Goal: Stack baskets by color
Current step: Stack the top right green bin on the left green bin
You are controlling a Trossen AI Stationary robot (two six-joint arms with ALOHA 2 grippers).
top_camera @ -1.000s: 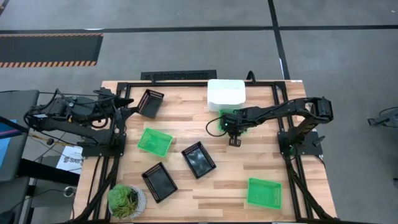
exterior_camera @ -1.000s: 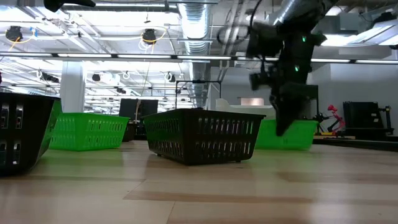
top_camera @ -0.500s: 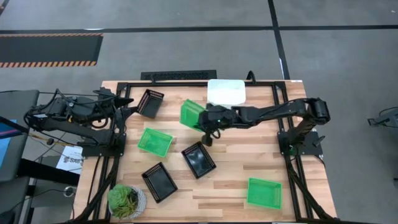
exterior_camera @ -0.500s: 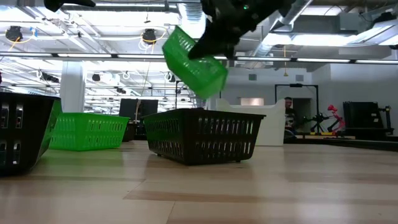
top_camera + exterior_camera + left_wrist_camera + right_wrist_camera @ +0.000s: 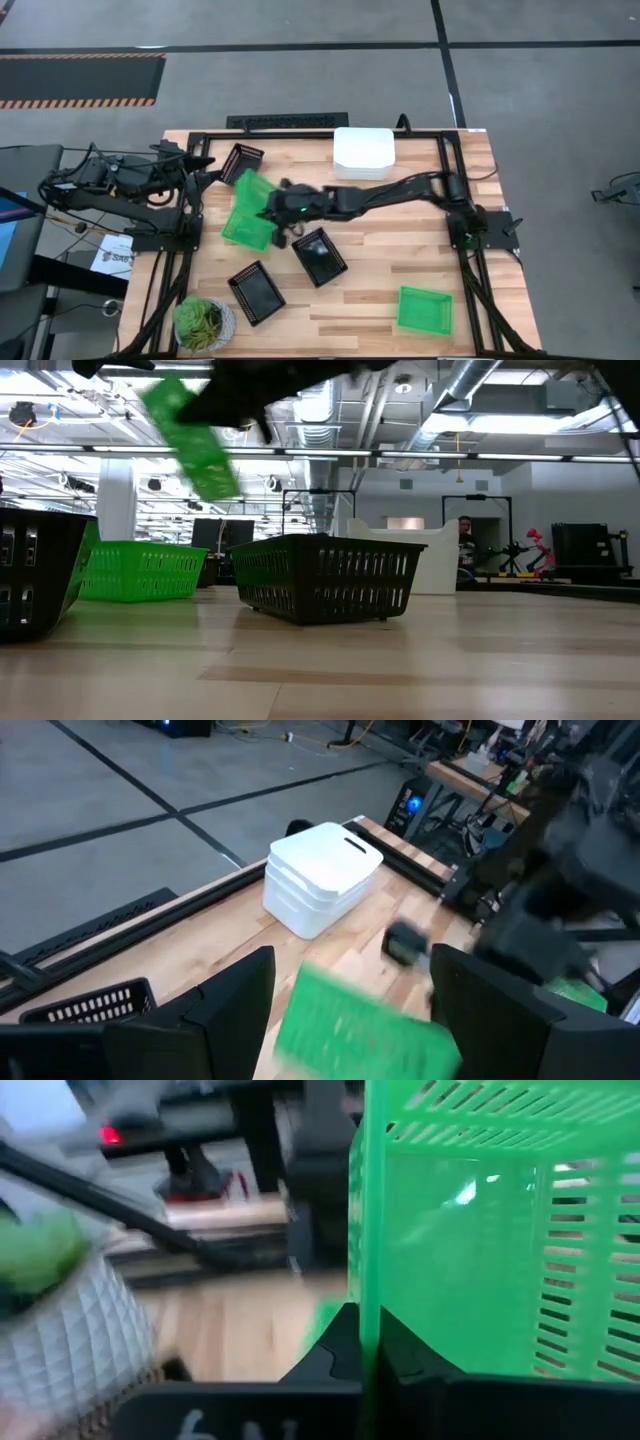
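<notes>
One green basket [image 5: 248, 190] hangs tilted in the air, pinched by its rim in the right tool [image 5: 272, 208], which is closed tight on it. It is above another green basket [image 5: 243, 230] lying on the wooden surface [image 5: 380, 250]. The left tool [image 5: 205, 175] waits open at the surface's left edge.
</notes>
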